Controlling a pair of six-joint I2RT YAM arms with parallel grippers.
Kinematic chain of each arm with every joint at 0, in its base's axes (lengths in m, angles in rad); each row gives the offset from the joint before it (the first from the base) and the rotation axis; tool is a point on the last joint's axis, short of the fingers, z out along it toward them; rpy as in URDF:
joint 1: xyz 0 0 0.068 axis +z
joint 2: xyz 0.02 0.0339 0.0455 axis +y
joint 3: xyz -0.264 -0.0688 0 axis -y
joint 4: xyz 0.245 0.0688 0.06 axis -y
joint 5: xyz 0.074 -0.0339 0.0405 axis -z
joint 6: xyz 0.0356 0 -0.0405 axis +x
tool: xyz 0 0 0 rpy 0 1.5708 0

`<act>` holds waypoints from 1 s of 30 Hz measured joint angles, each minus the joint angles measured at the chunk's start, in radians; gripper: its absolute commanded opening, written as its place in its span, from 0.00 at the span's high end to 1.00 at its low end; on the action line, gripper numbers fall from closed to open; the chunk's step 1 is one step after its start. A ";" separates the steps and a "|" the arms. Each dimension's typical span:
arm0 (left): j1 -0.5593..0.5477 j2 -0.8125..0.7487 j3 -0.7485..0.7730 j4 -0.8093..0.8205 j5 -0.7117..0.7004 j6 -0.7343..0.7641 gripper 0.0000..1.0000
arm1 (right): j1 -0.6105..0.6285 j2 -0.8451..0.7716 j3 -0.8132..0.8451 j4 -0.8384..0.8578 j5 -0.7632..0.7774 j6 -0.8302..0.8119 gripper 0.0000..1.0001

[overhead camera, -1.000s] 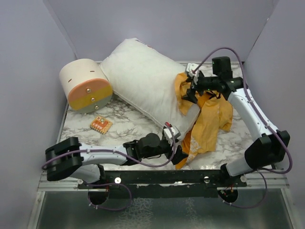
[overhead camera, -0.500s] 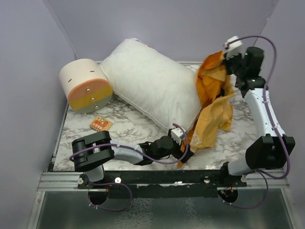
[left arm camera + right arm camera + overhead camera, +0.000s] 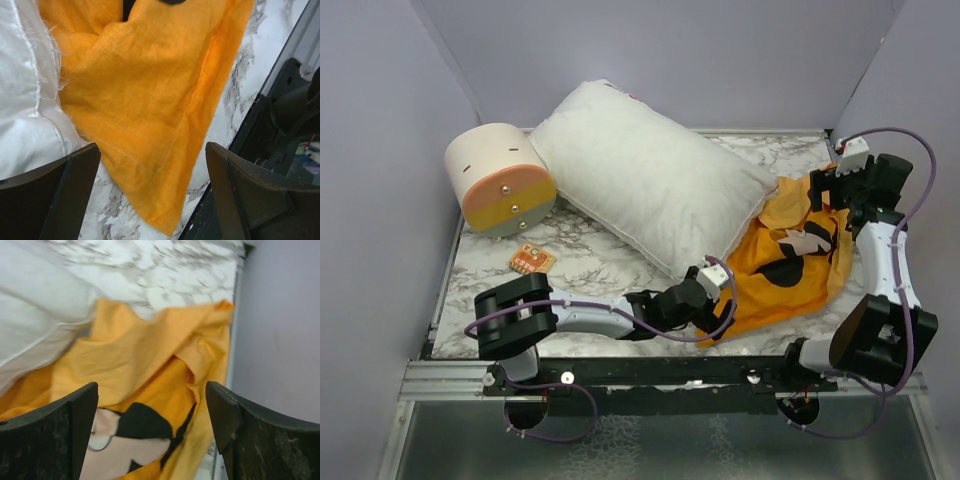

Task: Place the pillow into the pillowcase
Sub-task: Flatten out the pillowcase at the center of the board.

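Two grippers stood wide open, and neither one had hold of anything. The left gripper hung low over the near corner of the pillowcase. Its fingers were on either side of the orange cloth without pinching it; whether they touched the cloth I could not tell. The white pillow lay just left of this corner, and the marbled worktop showed on the right.

The right gripper hovered above the far right part of the pillowcase, with a broad gap between its fingers and only loose folds below.

Seen from above, the left gripper was near the front edge of the worktop and the right gripper was close to the right wall. The pillowcase lay flat on the right side of the worktop, with the Mickey face turned up. The pillow lay wholly outside it, diagonally across the middle, and its right edge seemed to rest over the left edge of the pillowcase. A cream-and-orange cylinder lay just beside the left end of the pillow, and a small orange packet lay in front of the cylinder.
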 measured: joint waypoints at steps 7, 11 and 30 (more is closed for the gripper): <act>-0.042 -0.011 0.085 -0.153 -0.016 0.110 0.12 | 0.003 -0.148 -0.004 -0.112 -0.349 -0.061 0.11; -0.092 0.031 0.166 -0.186 -0.015 0.138 0.13 | 0.003 -0.181 -0.008 -0.180 -0.507 -0.103 0.10; -0.180 0.539 0.747 -0.614 -0.238 0.132 0.74 | 0.003 -0.206 -0.114 -0.404 -0.668 -0.252 0.10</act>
